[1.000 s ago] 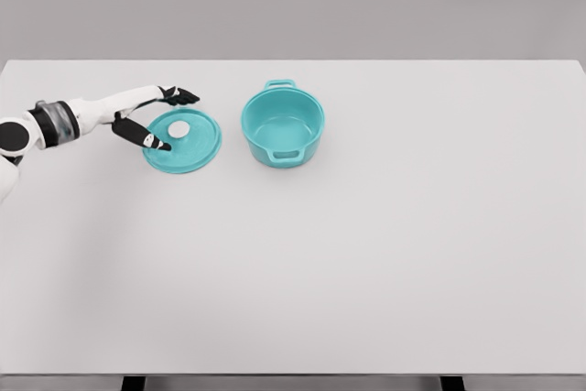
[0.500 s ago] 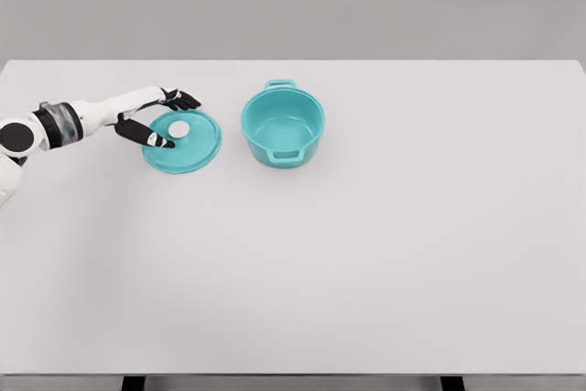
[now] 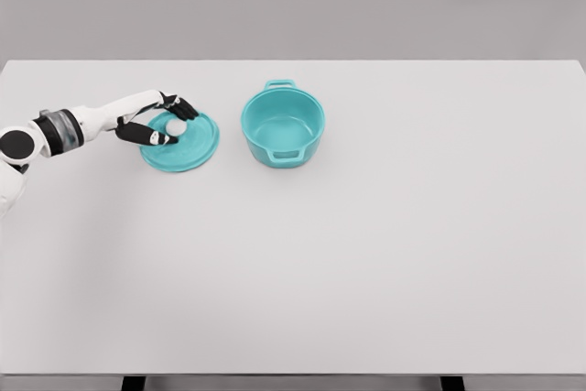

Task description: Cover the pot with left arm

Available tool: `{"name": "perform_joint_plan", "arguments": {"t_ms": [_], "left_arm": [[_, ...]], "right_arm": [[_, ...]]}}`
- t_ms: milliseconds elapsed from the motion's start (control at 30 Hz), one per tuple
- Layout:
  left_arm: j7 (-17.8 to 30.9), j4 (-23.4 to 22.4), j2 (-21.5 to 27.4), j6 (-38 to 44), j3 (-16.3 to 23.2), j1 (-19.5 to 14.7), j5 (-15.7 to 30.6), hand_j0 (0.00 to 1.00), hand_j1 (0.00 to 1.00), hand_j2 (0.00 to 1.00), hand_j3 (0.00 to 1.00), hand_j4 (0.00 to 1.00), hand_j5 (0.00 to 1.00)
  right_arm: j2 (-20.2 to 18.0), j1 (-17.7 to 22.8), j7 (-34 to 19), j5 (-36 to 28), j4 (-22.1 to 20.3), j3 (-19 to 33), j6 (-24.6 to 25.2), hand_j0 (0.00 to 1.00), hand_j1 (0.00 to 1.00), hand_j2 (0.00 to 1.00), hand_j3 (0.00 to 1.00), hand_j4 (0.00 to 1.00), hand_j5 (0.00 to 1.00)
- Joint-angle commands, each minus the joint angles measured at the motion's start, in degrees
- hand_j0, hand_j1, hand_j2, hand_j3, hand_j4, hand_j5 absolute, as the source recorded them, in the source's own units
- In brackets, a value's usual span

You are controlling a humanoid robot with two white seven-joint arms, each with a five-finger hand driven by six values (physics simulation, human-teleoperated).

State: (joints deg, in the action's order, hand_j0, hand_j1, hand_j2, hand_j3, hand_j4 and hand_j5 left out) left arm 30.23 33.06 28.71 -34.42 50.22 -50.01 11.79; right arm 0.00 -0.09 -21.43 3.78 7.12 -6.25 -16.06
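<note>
One white table (image 3: 385, 254) fills the frame. One teal pot (image 3: 283, 124) sits upright, left of centre (mouth open, its two handles toward and away from the camera). One round lid (image 3: 188, 146) lies flat beside it, knob up. The left hand (image 3: 161, 121) pinches the white knob (image 3: 174, 126).

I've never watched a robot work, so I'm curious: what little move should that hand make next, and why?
Probably close the fingers firmly on the knob and lift. The left hand sits around the white knob of the lid, which lies flat on the table beside the open pot.
</note>
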Motion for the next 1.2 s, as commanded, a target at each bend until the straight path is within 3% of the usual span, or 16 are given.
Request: {"name": "perform_joint_plan", "arguments": {"t_ms": [0, 300, 467, 833, 1167], "left_arm": [[0.7, -0.3, -0.1, -0.6, 1.5, 0.0, -2.5, 0.6, 0.6, 0.6, 0.6, 0.6, 0.6], [1.4, 1.9, -0.1, -0.6, 0.9, 0.3, -1.9, 0.41, 0.41, 0.41, 0.41, 0.41, 0.41], [3.3, 4.6, 0.4, -0.6, 0.7, -1.1, -1.4, 0.41, 0.41, 0.41, 0.41, 0.41, 0.41], [4.8, 4.6, 0.8, -0.6, 0.9, -6.6, -0.6, 0.42, 0.42, 0.42, 0.42, 0.42, 0.42], [4.8, 7.2, -2.3, -0.6, 0.9, -7.4, 0.2, 0.42, 0.42, 0.42, 0.42, 0.42, 0.42]], "right_arm": [[0.0, 0.0, 0.0, 0.0, 0.0, 0.0, 0.0, 1.0, 1.0, 1.0, 1.0, 1.0, 1.0], [0.0, 0.0, 0.0, 0.0, 0.0, 0.0, 0.0, 1.0, 1.0, 1.0, 1.0, 1.0, 1.0], [0.0, 0.0, -0.1, 0.0, 0.0, 0.0, 0.0, 1.0, 1.0, 1.0, 1.0, 1.0, 1.0], [0.0, 0.0, -0.1, 0.1, 0.0, 0.0, 0.0, 1.0, 1.0, 1.0, 1.0, 1.0, 1.0], [0.0, 0.0, 0.0, 0.0, 0.0, 0.0, 0.0, 1.0, 1.0, 1.0, 1.0, 1.0, 1.0]]}}
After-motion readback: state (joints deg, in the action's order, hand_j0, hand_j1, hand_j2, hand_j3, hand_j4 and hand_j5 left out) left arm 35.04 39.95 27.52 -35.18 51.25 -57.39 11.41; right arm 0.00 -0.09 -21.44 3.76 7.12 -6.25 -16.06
